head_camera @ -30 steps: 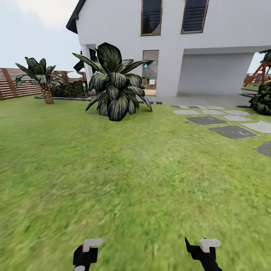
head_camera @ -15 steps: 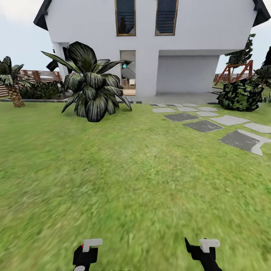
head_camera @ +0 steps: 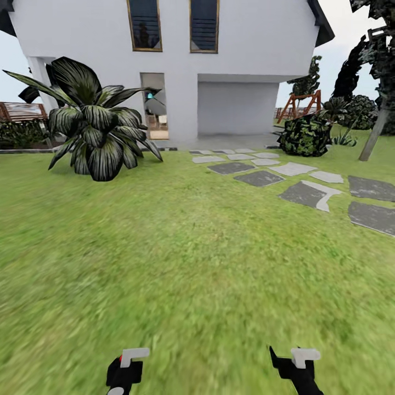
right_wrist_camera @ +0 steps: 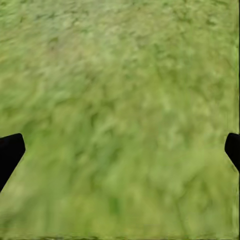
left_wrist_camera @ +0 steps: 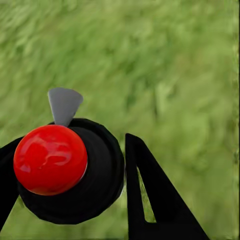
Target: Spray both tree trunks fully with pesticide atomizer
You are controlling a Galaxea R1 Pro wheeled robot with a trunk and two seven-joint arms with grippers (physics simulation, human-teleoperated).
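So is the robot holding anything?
Right gripper: open, empty. A black round thing with a red ball sits between the left gripper's fingers; gripped or not, I can't tell.

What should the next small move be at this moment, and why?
Probably turn the base slightly rightward: a slanted grey-brown tree trunk sits at the head view's right edge, the blurry green lawn straight ahead is plain grass, and the right gripper hangs open over grass, holding nothing.
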